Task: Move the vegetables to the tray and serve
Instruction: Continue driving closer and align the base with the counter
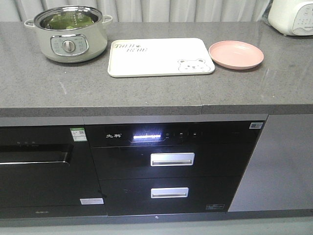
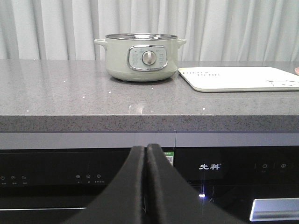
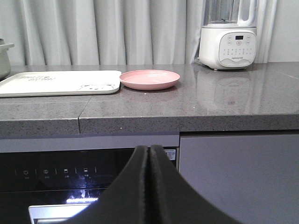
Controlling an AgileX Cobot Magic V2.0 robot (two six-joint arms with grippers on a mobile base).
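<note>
Progress: nothing done yet, by my read. Cream tray sits top centre of the front view on the grey countertop, bare apart from its printed lettering and bear face. Round pink plate lies just right of it, touching its edge, also bare. The vegetables are in the electric pot at upper left of the front view, showing as a dark green leafy mass through the top; can't tell whether a glass lid covers them. In the left wrist view only the pot's rim and dial face show, contents hidden. The pot stands just beside the tray's left edge with a small gap. The left gripper is at bottom centre of its view, jaws pressed together with nothing between them, above counter level, seen against the black appliance front. The right gripper is the same: closed, empty, above counter level, facing the plate, with a white blender at upper right. Left to do, as I judge it: get the greens out of the pot, land them on the tray, then serve the tray. Whether the plate plays a part is unclear.
</note>
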